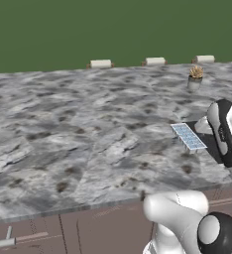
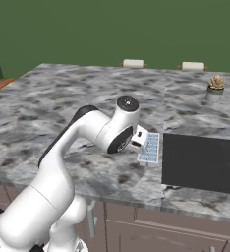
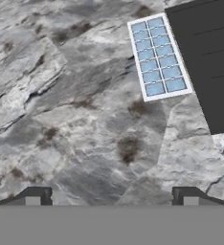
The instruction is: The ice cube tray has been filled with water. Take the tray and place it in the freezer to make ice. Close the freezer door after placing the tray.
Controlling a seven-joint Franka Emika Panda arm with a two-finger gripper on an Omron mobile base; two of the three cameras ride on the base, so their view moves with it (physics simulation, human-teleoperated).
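Note:
The ice cube tray (image 3: 158, 57) lies flat on the grey marbled counter (image 3: 61, 95), a white frame with pale blue water in its cells. In the base views the tray (image 1: 188, 136) (image 2: 150, 147) sits near the counter's front right, against a dark flat panel. My gripper (image 3: 112, 198) hovers above the counter a little short of the tray, open wide, with nothing between its fingertips (image 3: 37, 196). My white hand (image 2: 139, 138) hangs just left of the tray. The freezer and the freezer door are out of view.
The dark flat panel (image 2: 200, 162) (image 3: 209, 57) is set in the counter right beside the tray. A small potted plant (image 1: 195, 79) (image 2: 215, 87) stands farther back. Pale blocks (image 1: 100, 63) line the far edge. Brown cabinet fronts (image 1: 88, 228) run below the front edge.

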